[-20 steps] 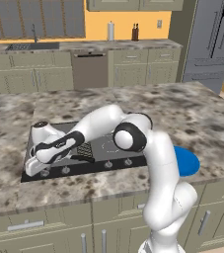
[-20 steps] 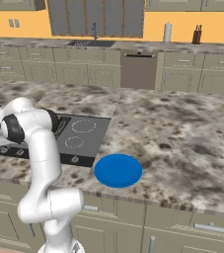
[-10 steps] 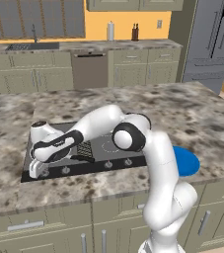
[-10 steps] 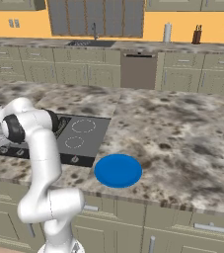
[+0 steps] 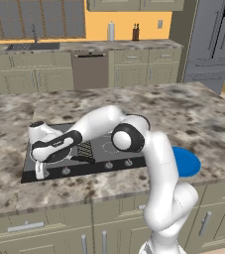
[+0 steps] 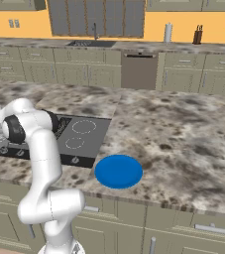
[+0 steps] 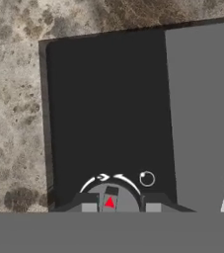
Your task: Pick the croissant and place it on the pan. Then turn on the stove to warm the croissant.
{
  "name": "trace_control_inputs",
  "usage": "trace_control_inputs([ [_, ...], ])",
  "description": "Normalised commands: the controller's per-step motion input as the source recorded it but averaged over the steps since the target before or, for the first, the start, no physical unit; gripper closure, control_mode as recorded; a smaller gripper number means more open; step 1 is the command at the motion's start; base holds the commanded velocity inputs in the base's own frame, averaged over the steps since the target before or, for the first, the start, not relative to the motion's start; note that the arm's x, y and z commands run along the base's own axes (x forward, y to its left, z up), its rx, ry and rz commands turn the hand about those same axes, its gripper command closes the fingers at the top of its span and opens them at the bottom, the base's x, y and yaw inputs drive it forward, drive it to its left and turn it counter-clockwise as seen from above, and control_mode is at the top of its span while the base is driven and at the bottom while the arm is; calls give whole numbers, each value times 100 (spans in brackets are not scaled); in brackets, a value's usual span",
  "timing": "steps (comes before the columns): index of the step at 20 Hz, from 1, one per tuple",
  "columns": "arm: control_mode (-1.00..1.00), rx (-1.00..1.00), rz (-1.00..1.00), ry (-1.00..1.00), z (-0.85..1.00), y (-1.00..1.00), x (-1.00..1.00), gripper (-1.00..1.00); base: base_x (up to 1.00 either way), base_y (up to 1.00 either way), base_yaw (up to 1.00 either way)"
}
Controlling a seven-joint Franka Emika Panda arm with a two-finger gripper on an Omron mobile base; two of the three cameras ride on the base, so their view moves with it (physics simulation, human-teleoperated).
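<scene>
Gripper (image 7: 110, 207) fingers straddle a stove knob (image 7: 110, 198) marked with a red triangle, seemingly closed on it, at the stove's (image 7: 108, 108) front-left corner. Croissant, pan hidden behind the arm. Risk: fingers slip off the small knob, burner stays off.

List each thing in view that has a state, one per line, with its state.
Pincer: low at the stove's front-left corner, fingers either side of a knob; grip cannot be told.
Knob: between the fingers, red marker showing.
Stove: no burner glowing.
Plate: flat on the counter, nothing on it.
</scene>
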Motion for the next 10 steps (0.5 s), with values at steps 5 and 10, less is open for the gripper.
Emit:
trace_control_inputs([
  [5, -100, 0, 32, 0, -31, -1, -28, 100, 0, 0, 0],
  [10, -100, 0, 19, 0, -18, -2, -7, 100, 0, 0, 0],
])
